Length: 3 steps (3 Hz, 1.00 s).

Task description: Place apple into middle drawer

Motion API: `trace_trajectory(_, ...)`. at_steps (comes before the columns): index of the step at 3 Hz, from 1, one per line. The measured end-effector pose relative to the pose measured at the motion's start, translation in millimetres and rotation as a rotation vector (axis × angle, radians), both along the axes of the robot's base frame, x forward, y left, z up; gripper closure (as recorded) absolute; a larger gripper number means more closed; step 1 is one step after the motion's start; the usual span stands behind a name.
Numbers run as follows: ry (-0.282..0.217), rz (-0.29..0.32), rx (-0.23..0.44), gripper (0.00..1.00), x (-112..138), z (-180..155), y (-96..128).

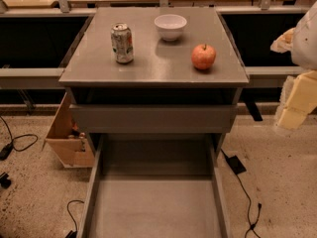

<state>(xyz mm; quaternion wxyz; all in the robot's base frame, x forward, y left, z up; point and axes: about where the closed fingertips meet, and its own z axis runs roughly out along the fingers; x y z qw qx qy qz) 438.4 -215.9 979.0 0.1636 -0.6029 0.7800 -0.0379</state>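
Observation:
The apple (203, 56), red with a yellowish blush and a short stem, stands on the right part of the grey cabinet top (148, 68). The middle drawer (153, 207) is pulled far out towards me below it; its flat floor is bare. My gripper (296, 103), cream-coloured under a white arm, hangs at the right edge of the view. It is to the right of the cabinet, higher than the top, and apart from the apple. Nothing shows in it.
A white bowl (170, 26) and a dented drinks can (122, 43) stand on the cabinet top. A drawer with a plain grey front (153, 118) sits above the open one. A cardboard box (69, 133) lies on the floor at left; cables and a black adapter (237, 164) lie at right.

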Motion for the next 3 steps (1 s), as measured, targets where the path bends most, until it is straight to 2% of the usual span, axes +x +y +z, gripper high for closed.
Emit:
trace_trajectory(1, 0.000, 0.000, 0.000, 0.00, 0, 0, 0)
trace_trajectory(2, -0.059, -0.018, 0.034, 0.00, 19, 6, -8)
trace_trajectory(3, -0.222, -0.066, 0.231, 0.00, 90, 20, -36)
